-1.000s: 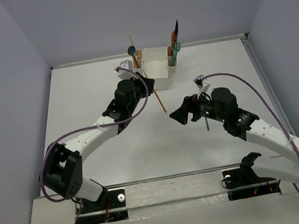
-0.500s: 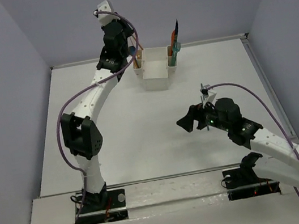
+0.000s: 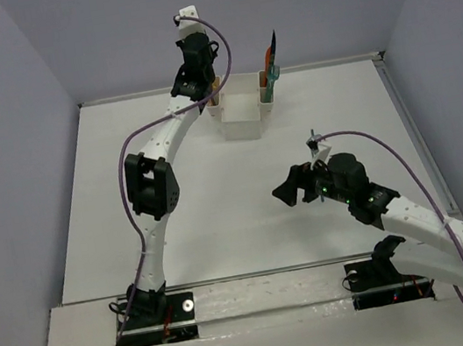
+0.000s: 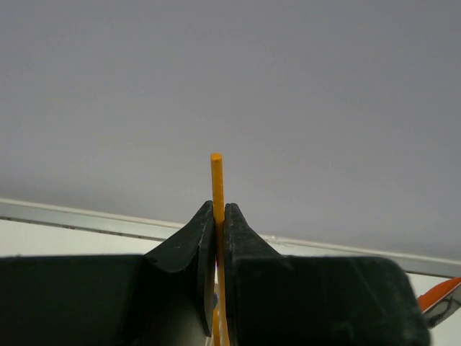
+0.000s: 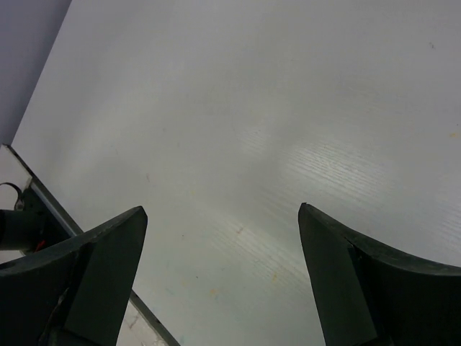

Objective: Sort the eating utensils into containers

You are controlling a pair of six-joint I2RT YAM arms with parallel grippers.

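Observation:
The white caddy [image 3: 244, 123] stands at the far middle of the table. Its right side compartment holds orange, teal and dark utensils [image 3: 270, 58] standing upright. My left gripper [image 3: 204, 83] is raised over the caddy's left side compartment and hides it. In the left wrist view this gripper [image 4: 220, 215] is shut on an orange chopstick [image 4: 216, 180], whose end sticks out past the fingertips. My right gripper [image 3: 288, 192] hangs open and empty over bare table to the near right of the caddy. It also shows wide open in the right wrist view [image 5: 222, 216].
The grey back wall rises just behind the caddy. An orange utensil tip [image 4: 444, 294] shows at the right edge of the left wrist view. The table's near edge rail [image 5: 86, 238] lies on the near side of the right gripper.
My left arm has risen from the table in front of the caddy, carrying the orange chopstick up to the caddy's left side. My right gripper has drawn back a little toward the near side.

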